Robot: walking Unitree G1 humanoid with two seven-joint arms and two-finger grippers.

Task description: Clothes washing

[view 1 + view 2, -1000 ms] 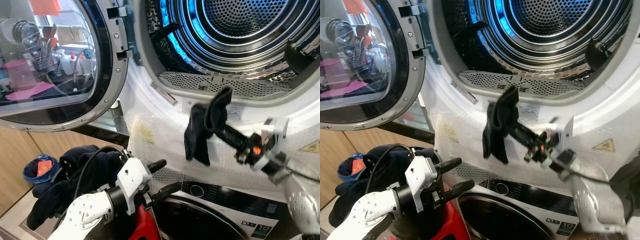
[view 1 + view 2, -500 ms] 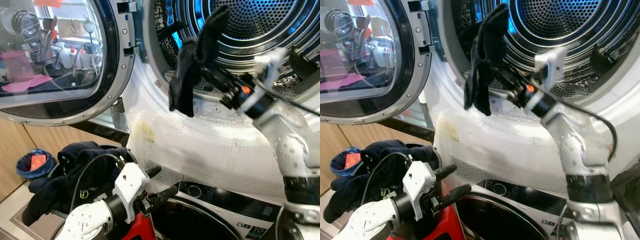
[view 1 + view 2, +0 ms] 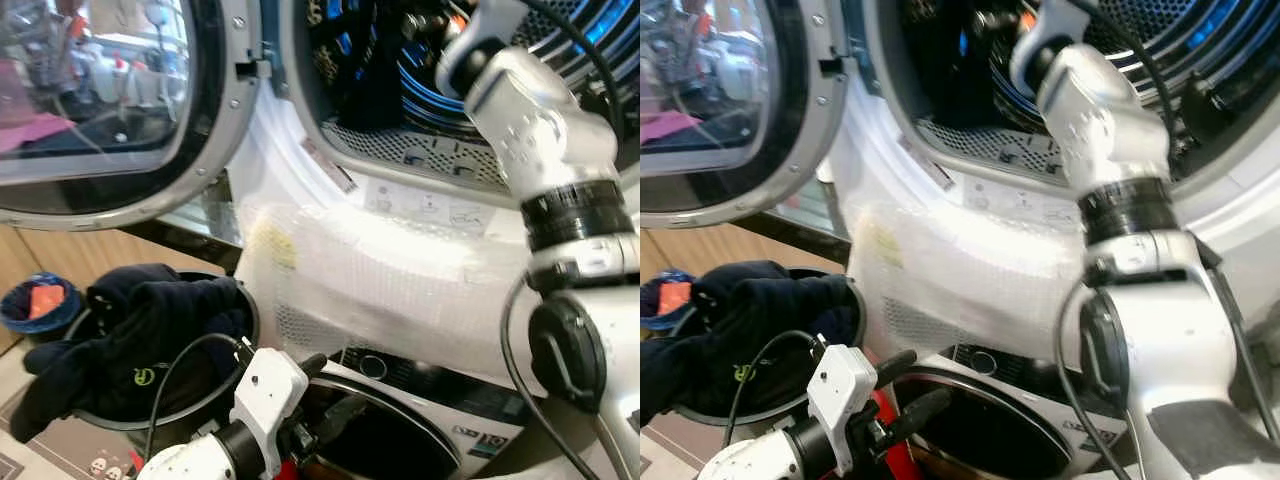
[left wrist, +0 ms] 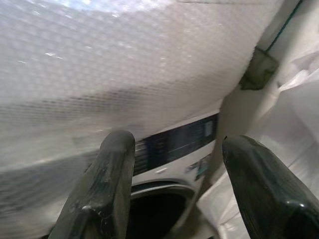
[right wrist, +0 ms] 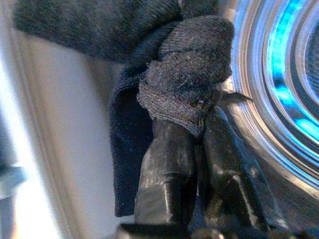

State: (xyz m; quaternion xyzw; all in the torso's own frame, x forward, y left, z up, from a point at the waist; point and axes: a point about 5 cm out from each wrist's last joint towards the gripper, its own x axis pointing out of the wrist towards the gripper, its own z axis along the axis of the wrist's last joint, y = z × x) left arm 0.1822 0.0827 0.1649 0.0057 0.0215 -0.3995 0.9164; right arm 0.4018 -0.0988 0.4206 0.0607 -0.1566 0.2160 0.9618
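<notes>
Right wrist view shows the right gripper (image 5: 192,137) with jaws clamped on a dark grey knitted garment (image 5: 174,84), bunched at the tips and trailing beyond them, inside the blue-lit steel drum (image 5: 279,74).

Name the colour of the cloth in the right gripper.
Dark grey cloth, clearest in the right wrist view.

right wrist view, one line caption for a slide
Right gripper shut on a dark sock beside the blue-lit drum.
</notes>
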